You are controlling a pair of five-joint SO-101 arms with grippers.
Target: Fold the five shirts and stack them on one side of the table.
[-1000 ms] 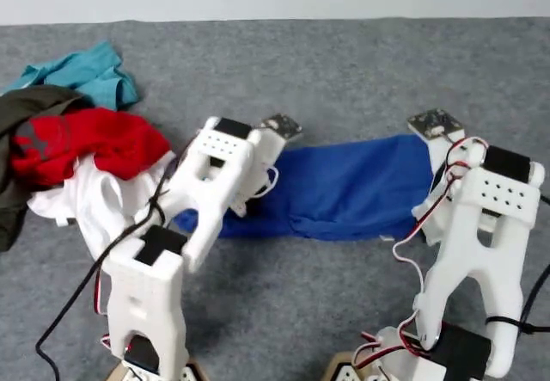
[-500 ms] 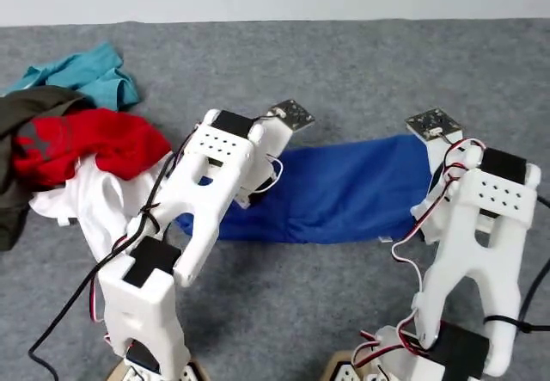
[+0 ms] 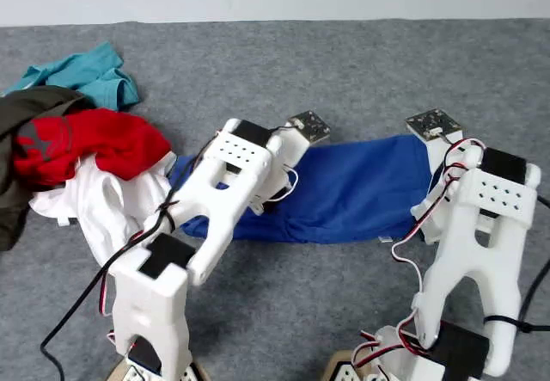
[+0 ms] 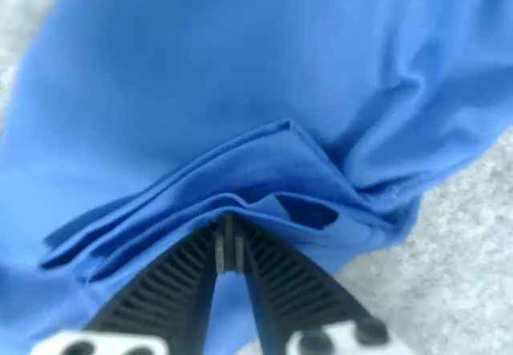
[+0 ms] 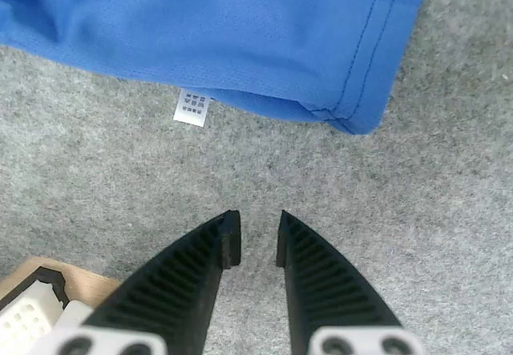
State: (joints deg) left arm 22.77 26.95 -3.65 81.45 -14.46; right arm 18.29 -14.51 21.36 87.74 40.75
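Our left claw [image 4: 228, 247] is pinched tight on a bunch of folds at one end of the blue shirt [image 3: 361, 187]. The rest of that shirt spreads out on the grey counter [image 3: 344, 71], from the left claw across to the right claw [image 5: 252, 239]. Our right claw holds nothing. Its two fingers [image 5: 210, 255] stand a little apart, with just a narrow gap, above bare counter. The shirt's stitched corner and a small white tag [image 5: 192, 106] lie just in front of it, not touching it.

What could go wrong? We think the folds may slip out, because the left claw grips them only with its very tips. Also, nothing holds the other end down. If the left claw pulls, the whole shirt may slide along the counter and crumple, not fold. The cloth looks soft and floppy, so the layers may fall apart too.

Now we count. We see five shirts: one blue shirt, one red shirt [image 3: 94, 144], one white shirt [image 3: 94, 200], one teal shirt [image 3: 86, 76] and one dark shirt [image 3: 26, 110]. The other four lie heaped together, near the left claw on the side away from the right claw. None of them looks folded. We count two arms and two claws.
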